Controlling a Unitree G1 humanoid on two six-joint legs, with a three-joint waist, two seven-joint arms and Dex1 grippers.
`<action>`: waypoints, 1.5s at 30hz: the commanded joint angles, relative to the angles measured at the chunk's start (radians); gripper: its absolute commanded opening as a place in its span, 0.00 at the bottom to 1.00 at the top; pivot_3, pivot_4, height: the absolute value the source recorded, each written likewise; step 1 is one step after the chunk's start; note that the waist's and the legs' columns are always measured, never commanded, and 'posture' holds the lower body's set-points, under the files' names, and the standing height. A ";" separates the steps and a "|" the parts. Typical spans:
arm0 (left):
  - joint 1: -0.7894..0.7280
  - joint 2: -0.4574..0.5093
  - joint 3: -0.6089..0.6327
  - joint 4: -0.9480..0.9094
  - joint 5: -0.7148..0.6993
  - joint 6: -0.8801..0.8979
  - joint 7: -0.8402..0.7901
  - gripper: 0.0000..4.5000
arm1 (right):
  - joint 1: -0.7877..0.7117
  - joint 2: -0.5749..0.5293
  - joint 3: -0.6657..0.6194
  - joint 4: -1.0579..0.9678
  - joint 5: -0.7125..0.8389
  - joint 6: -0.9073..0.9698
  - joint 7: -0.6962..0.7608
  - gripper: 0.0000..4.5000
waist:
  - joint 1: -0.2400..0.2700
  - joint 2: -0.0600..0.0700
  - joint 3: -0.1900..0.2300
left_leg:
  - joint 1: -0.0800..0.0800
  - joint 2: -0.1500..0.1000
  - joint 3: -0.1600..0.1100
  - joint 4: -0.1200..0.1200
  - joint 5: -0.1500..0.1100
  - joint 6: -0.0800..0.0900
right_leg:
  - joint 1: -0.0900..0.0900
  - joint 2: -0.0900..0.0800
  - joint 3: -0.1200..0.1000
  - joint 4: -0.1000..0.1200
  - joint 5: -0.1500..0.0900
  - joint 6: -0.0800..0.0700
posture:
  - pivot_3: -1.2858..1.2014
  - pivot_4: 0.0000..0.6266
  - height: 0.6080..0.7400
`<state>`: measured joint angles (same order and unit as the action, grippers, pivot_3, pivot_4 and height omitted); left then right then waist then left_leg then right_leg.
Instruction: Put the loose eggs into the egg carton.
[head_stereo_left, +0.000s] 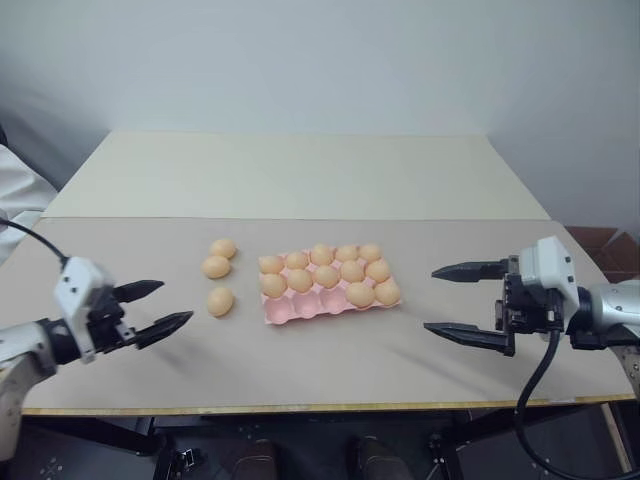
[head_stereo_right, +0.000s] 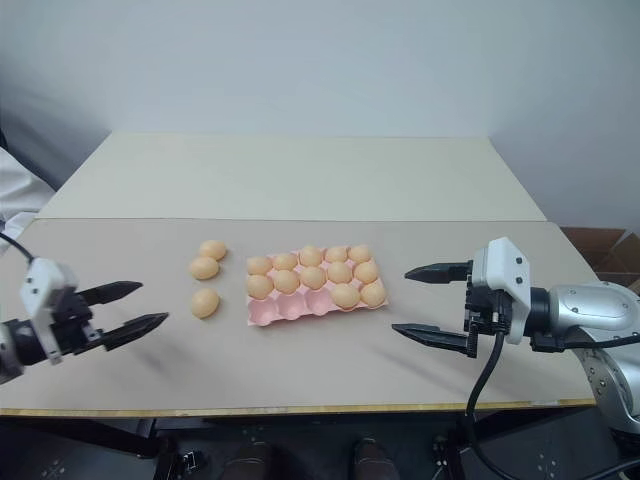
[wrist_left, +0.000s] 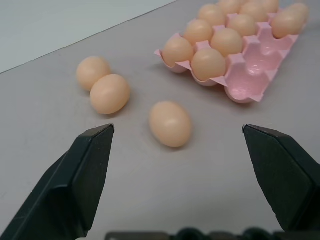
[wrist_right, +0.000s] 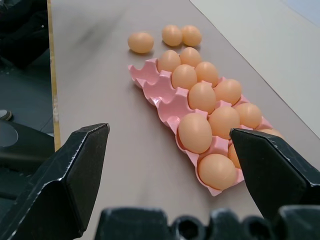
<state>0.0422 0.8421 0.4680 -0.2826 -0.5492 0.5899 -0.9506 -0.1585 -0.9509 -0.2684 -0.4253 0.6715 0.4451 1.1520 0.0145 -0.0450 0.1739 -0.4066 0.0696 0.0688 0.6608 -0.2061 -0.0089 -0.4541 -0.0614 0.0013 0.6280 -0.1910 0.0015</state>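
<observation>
Here, three loose eggs (head_stereo_left: 219, 272) between egg carton (head_stereo_left: 300, 309) and left fingers (head_stereo_left: 163, 328), both pairs wide.

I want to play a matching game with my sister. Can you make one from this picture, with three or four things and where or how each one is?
Things:
1. egg carton
2. loose eggs
3. left gripper
4. right gripper

Descriptions:
A. lying on the table beside the carton
B. open, on the side of the full end of the carton
C. pink, three front cups empty
D. open, on the side of the loose eggs

Pairs: 1-C, 2-A, 3-D, 4-B
</observation>
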 joint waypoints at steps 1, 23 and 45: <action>-0.090 -0.043 -0.105 0.012 0.051 0.025 0.118 1.00 | -0.014 -0.013 -0.037 -0.021 0.016 -0.004 -0.005 1.00 | 0.000 0.000 0.000 | 0.000 0.000 0.000 0.000 0.000 0.000 | 0.000 0.000 0.000 0.000 0.000 0.000 | 0.52 0.24 1.00; -0.296 -0.103 -0.328 0.057 0.164 0.081 0.222 0.45 | 0.022 -0.020 -0.091 -0.059 0.026 0.005 -0.029 1.00 | -0.003 0.000 0.000 | 0.000 -0.001 0.000 0.000 0.000 0.000 | 0.000 0.001 0.002 0.001 0.002 0.003 | 0.52 0.24 1.00; -0.733 -0.383 -0.788 0.349 0.314 -0.196 -0.085 0.45 | 0.100 -0.002 -0.139 -0.127 0.034 0.009 -0.099 1.00 | -0.009 -0.001 0.000 | 0.000 -0.002 -0.001 0.001 0.000 0.001 | 0.003 0.002 0.003 -0.001 0.004 0.007 | 0.52 0.24 1.00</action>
<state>-0.6715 0.4606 -0.3110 0.0644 -0.2488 0.4158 -1.0176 -0.0592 -0.9537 -0.3676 -0.5188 0.6824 0.4506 1.0610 0.0055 -0.0456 0.1738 -0.4062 0.0672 0.0677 0.6618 -0.2059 -0.0084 -0.4508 -0.0596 0.0045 0.6272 -0.1865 0.0088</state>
